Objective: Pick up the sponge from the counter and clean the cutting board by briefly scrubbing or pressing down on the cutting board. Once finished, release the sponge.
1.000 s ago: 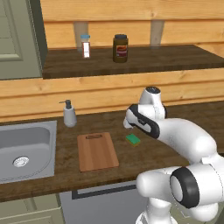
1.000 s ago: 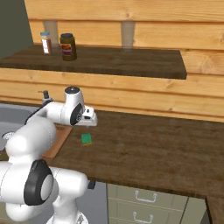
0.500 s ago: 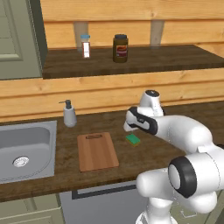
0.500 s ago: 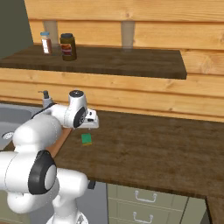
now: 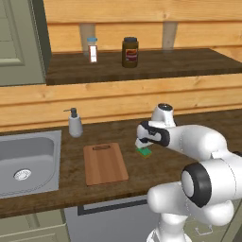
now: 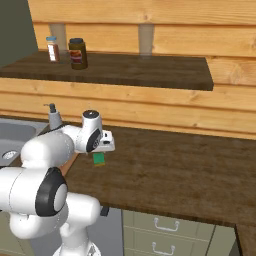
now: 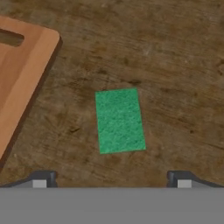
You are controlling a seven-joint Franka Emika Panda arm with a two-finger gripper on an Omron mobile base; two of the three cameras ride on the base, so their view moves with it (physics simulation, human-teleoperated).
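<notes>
Most of sponge [image 5: 145,152] in plain view — apparently untouched.

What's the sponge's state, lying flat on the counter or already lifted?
Flat on the counter, not lifted. The hand view shows the sponge green face up on the wood beside the cutting board, with the open gripper above and no fingertip touching it.

You had a soap dispenser [image 5: 74,123] standing just beside the steel sink [image 5: 26,160]; on the higher wood shelf [image 5: 156,64] a small red-labelled bottle [image 5: 92,49] stood near a dark jar [image 5: 130,52]; below, pale drawers [image 6: 170,232] with handles showed; a grey-green cabinet door [image 5: 16,42] hung at the left.
</notes>
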